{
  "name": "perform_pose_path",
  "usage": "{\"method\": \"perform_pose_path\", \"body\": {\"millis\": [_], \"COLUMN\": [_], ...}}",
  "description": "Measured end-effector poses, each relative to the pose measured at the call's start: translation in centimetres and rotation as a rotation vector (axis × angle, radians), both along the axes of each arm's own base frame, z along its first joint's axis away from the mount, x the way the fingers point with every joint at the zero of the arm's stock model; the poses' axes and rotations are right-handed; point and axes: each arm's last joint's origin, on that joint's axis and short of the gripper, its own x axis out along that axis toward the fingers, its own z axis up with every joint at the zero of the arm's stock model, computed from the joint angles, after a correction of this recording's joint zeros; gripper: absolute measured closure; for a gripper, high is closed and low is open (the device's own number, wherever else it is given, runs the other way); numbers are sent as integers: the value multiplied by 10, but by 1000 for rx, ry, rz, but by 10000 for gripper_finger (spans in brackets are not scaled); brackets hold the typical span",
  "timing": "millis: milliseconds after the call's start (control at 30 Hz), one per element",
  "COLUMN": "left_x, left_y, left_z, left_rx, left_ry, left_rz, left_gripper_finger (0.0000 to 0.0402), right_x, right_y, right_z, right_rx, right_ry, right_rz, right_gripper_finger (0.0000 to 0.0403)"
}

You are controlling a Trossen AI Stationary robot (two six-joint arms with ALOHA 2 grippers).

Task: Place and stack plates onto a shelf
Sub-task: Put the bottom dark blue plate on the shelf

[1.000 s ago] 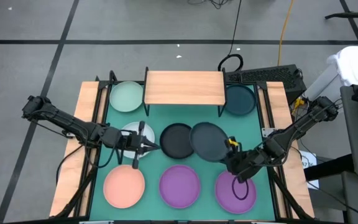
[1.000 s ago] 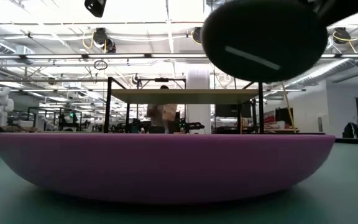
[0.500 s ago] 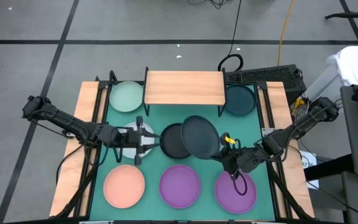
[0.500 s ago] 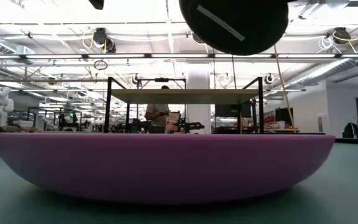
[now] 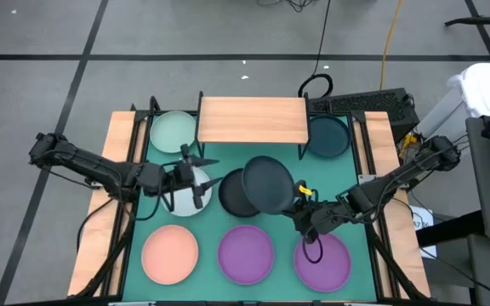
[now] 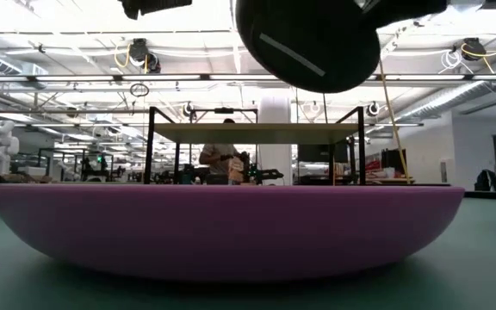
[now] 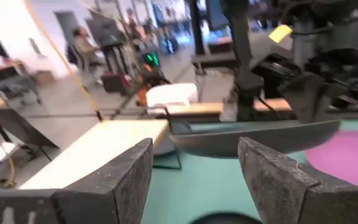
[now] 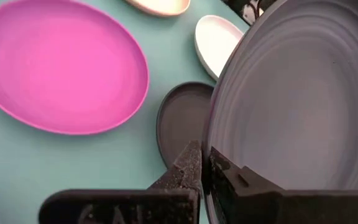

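The right gripper (image 5: 299, 204) pinched the lifted dark plate (image 5: 268, 182), which half hid another black plate (image 5: 233, 194); the left gripper (image 5: 196, 178) gaped empty.

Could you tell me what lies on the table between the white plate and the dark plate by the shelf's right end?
In the high view, a black plate lies flat between the white plate and the dark plate.

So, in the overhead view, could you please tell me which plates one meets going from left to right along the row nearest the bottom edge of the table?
Pink plate → purple plate → second purple plate, part of it under the right claw, which grips the lifted black plate.
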Motion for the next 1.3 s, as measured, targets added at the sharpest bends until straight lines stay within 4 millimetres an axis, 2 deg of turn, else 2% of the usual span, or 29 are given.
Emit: {"method": "perform_pose_path", "body": {"millis": [200,300,533,667,767,867,1000,1133,1300], "left_x": [5,9,27,43,52,54,48,45,53], "left_y": [-3,-6,-16,-22,-24,-22,-20,-25,-36], "left_z": [27,44,62,54,50,54,49,44,32], "left_rx": [33,55,117,127,212,295,249,211,170], "left_ry": [211,241,256,334,374,362,428,472,533], "left_rz": [-31,-85,-217,-258,-254,-188,-157,-220,-329], "left_gripper_finger": [188,198,194,151,125,120,119,119,119], "right_x": [8,10,11,10,10,10,9,9,9], "right_y": [-4,-8,-12,-12,-12,-12,-12,-10,-10], "right_z": [0,0,-1,-1,-1,-2,-2,-2,-2], "right_rx": [34,46,66,65,62,59,69,92,101], "right_ry": [-13,-7,10,13,15,20,27,32,36], "right_rz": [30,24,24,24,25,25,18,39,48], "right_gripper_finger": [401,402,402,402,402,402,402,402,402]}}
